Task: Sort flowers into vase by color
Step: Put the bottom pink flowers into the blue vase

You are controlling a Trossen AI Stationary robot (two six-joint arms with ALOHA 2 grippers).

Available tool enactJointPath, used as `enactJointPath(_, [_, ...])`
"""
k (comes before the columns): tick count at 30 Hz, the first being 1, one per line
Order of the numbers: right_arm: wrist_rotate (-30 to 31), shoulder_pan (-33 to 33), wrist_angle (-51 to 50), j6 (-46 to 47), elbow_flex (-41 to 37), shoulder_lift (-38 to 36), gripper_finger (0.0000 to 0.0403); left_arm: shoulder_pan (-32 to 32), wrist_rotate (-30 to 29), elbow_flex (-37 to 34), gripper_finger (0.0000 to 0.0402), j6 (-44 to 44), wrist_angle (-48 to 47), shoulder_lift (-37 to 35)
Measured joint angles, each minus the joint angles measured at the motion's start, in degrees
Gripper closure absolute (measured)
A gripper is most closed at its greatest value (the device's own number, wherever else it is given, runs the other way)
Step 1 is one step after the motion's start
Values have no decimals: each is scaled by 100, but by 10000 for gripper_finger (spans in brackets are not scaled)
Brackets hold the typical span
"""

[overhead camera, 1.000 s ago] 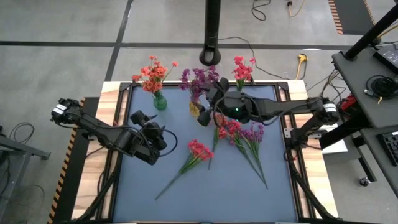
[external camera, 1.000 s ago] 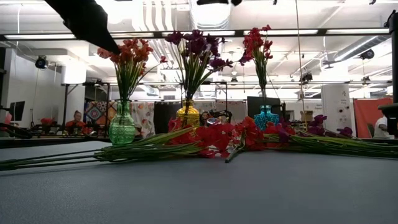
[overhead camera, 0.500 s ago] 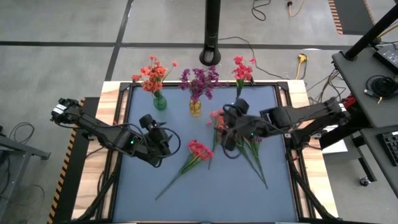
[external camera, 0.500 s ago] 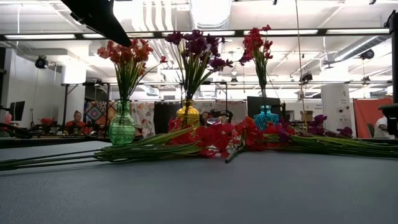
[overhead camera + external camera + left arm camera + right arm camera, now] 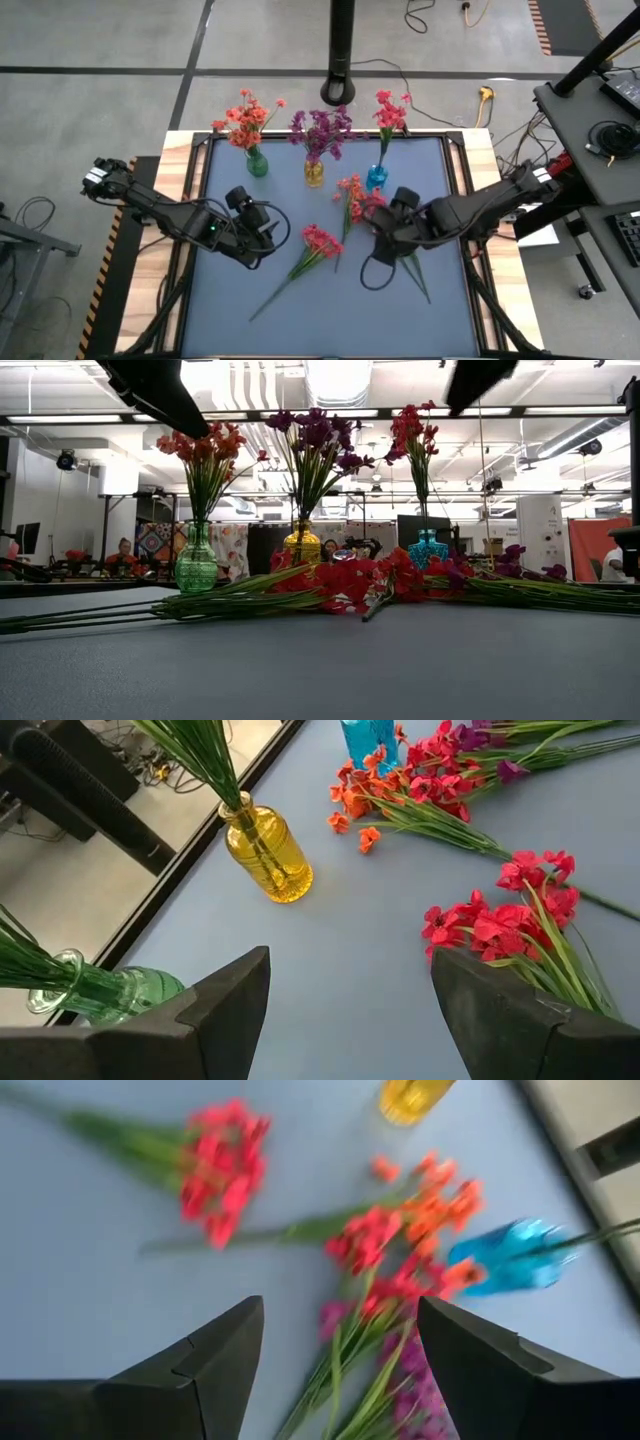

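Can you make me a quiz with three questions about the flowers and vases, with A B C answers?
1. Where is the yellow vase?
A. Between the green vase and the blue vase
B. At the near table edge
C. In a robot hand

2. What colour are the flowers in the yellow vase?
A. White
B. Purple
C. Orange

3. How is the left hand right now?
A. Shut on a stem
B. Open and empty
C. Holding a vase

Answers:
1 A, the high view shows the three vases in a row with the yellow one in the middle.
2 B, purple flowers stand in it.
3 B, its fingers stand apart with only table between them.
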Motion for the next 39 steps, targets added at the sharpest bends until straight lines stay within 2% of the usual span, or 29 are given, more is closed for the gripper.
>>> enactJointPath(9, [-1075,399,-19,820,-822,-117,155,0,29,0,141,-35,-7,0])
enactJointPath(14, [-1179,458,-55,1192,-1280,-188,164,0,29,-2,141,-37,53,0])
enactJointPath(19, [-948,456,243,1295,-1697,-192,170,0,81,-4,141,-37,174,0])
enactJointPath(23, [-759,428,1076,1145,-2117,-192,170,0,80,-5,141,-37,177,0])
enactJointPath(32, [343,49,2933,924,-2921,-66,173,0,69,-7,141,333,314,0])
enactJointPath(35, [290,-120,3563,542,-3049,13,176,0,66,-7,141,468,459,0])
enactJointPath(39, [258,-208,3659,290,-3051,13,177,-1,204,-7,141,381,732,130])
